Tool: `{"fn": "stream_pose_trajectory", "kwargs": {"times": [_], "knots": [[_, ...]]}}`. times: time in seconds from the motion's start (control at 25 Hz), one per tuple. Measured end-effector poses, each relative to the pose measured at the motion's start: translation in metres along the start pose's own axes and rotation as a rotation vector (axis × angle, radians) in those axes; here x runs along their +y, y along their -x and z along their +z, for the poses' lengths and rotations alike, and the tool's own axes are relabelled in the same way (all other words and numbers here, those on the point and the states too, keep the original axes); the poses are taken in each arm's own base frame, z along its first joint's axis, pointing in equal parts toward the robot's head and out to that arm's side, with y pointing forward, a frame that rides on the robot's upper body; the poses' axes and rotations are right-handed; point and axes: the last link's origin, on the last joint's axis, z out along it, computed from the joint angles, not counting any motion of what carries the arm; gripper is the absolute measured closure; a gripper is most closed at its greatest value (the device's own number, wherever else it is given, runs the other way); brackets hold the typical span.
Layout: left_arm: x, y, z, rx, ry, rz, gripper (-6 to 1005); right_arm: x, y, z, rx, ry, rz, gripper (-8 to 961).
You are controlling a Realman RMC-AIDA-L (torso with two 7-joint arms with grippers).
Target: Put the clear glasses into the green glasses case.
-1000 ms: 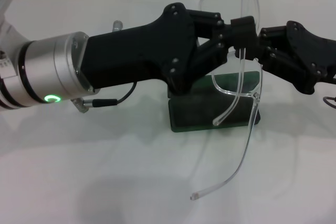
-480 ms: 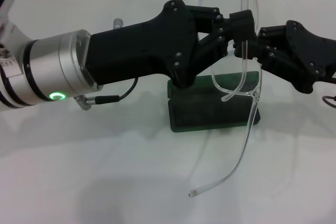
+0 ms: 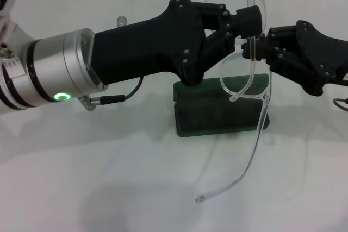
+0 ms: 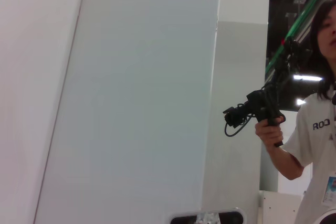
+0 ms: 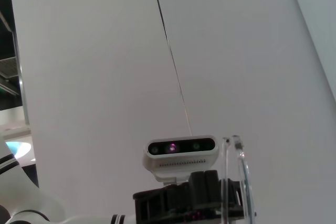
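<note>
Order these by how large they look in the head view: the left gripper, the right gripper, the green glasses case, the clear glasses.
1. Left gripper, though it is nearer the camera.
2. Clear glasses, long but thin, so unsure against the next two.
3. Green glasses case and right gripper look alike; the gripper is cut off at the picture's edge.

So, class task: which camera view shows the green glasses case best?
The head view: the green glasses case lies open on the white table, below the clear glasses held between both grippers. Neither the left wrist view nor the right wrist view shows the case.
</note>
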Motion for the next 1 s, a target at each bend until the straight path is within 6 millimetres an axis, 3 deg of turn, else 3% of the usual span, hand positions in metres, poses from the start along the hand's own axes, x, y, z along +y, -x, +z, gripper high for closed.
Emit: {"fn": "stream_pose_trajectory", "kwargs": {"times": [0.36, 0.6, 1.0], "knots": [[0.003, -0.001, -0.002, -0.001, 0.024, -0.004, 973, -0.003, 0.001, -0.003, -0.004, -0.031, -0.013, 882], [0.014, -0.013, -0.012, 0.032, 0.11, 0.006, 973, -0.004, 0.005, -0.011, -0.034, -0.068, -0.036, 883], [0.014, -0.023, -0.046, 0.073, 0.057, -0.03, 972, 0.013, 0.042, -0.065, -0.261, -0.163, -0.165, 884]]}}
